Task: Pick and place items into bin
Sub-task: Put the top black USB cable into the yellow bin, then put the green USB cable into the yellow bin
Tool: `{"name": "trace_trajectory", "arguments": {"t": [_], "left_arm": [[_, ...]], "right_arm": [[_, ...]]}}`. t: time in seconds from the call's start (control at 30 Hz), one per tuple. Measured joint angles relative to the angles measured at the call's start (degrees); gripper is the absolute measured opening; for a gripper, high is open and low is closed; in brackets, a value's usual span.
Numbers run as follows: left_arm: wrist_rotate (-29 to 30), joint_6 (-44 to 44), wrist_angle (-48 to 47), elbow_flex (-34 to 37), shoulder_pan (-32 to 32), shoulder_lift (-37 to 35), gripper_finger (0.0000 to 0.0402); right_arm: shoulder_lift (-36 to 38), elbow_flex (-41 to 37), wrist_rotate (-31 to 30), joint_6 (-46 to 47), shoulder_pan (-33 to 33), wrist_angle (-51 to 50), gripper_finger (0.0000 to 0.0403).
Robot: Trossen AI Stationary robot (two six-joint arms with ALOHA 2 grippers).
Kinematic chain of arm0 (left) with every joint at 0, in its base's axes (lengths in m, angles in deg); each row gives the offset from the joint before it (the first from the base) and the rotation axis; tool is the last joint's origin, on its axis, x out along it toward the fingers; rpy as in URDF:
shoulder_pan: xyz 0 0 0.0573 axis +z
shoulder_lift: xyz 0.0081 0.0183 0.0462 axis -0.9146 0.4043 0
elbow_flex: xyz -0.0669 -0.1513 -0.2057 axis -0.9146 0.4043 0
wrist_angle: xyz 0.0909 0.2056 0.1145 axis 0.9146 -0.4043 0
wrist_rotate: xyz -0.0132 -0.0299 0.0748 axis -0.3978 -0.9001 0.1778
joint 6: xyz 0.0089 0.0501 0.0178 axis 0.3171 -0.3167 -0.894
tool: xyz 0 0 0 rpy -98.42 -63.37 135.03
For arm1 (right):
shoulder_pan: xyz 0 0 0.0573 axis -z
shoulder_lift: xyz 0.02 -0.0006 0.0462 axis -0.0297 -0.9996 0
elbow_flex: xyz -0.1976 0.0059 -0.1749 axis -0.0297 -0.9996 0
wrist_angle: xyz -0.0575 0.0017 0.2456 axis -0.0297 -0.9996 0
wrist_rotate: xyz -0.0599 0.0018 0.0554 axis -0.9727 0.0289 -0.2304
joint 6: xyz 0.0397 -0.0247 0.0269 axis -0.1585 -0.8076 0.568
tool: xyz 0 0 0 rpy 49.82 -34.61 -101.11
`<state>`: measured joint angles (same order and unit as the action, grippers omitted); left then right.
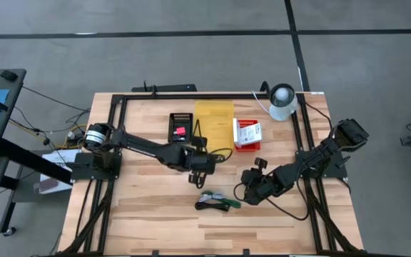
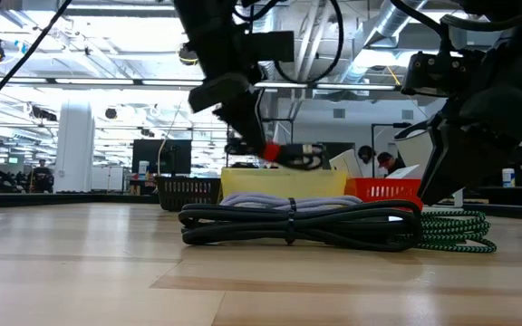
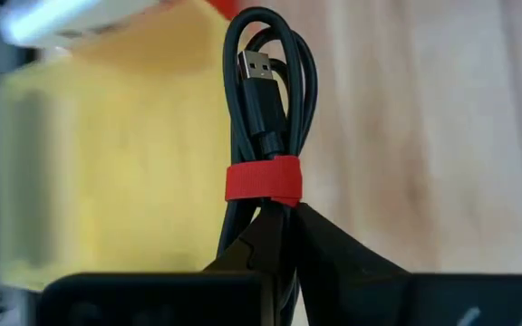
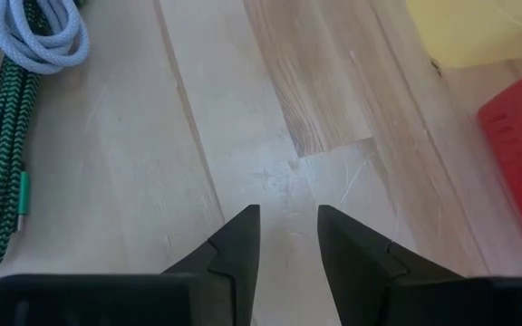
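Wooden table, black cable clamped in left gripper jaws

- black cable, red strap round it, silver plug end; held between dark fingers of left gripper, frame centre
- yellow bin, upper centre of high view
- red basket right of yellow bin, white contents
- black tray left of yellow bin, pink piece inside
- green-black woven-pattern cable, left edge of right wrist view
- pale grey-white cord, upper left there
- right gripper black
- table light wood grain
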<state>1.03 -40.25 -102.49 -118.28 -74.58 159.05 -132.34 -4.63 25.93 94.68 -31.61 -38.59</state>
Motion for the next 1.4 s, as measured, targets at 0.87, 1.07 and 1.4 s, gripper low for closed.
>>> {"name": "trace_trajectory", "arguments": {"t": [0.87,1.07,1.4], "left_arm": [[3.9,-3.0,2.4,-5.3,11.6,-0.1,0.0086],[5.6,-3.9,3.8,-5.3,11.4,0.0,0.0147],[8.8,2.1,-2.5,-5.3,10.2,-1.6,0.018]], "right_arm": [[0.0,0.0,0.0,0.4,0.0,-0.1,0.0107],[0.0,0.0,0.0,0.4,0.0,-0.1,0.0107],[0.0,0.0,0.6,2.4,0.0,1.7,0.0107]]}}
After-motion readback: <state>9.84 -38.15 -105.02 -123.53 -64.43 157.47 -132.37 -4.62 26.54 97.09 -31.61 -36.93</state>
